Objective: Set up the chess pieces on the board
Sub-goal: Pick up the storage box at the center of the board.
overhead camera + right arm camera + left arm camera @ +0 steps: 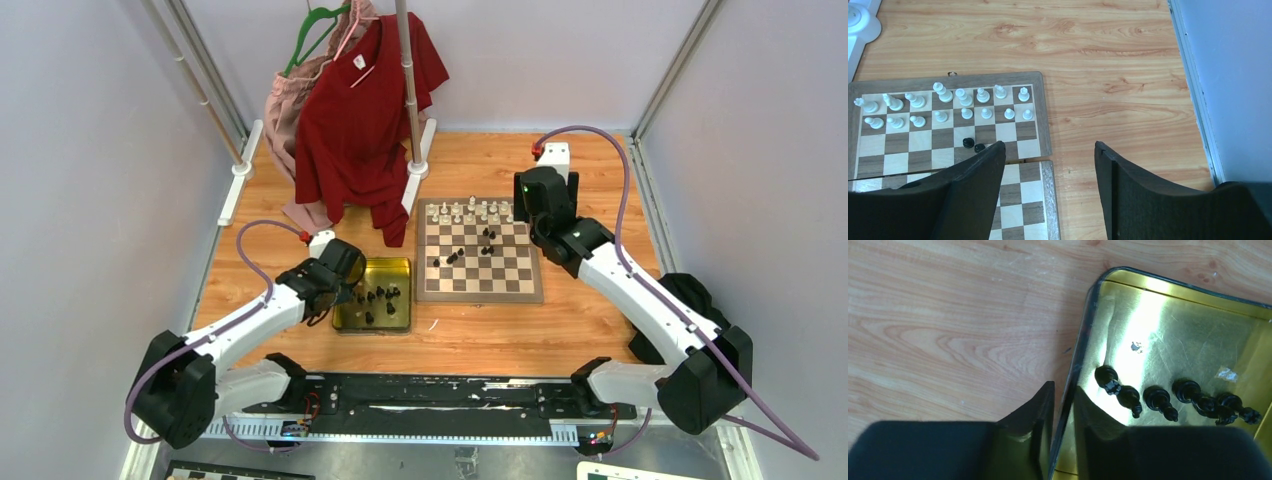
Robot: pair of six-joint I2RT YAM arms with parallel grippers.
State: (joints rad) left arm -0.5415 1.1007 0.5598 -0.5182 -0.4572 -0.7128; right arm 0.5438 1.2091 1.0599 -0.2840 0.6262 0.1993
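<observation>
The board (pixel 478 298) lies at mid-table with white chess pieces (pixel 470 211) lined along its far two rows and a few black ones (pixel 455 257) scattered mid-board. More black pieces (pixel 1158 400) stand upright in the gold tray (pixel 1087 325) left of the board. My left gripper (pixel 1063 388) straddles the tray's left rim, one finger outside and one inside, shut on it. My right gripper (pixel 1050 145) hovers open over the board's far right edge (pixel 1045 120), nothing between its fingers; two black pieces (pixel 973 145) stand by its left finger.
A garment rack (pixel 408 80) with a red shirt (pixel 365 110) and a pink garment (pixel 290 110) stands at the back left, its white feet (pixel 240 170) on the table. Enclosure walls (pixel 1238 75) close in on the right and left.
</observation>
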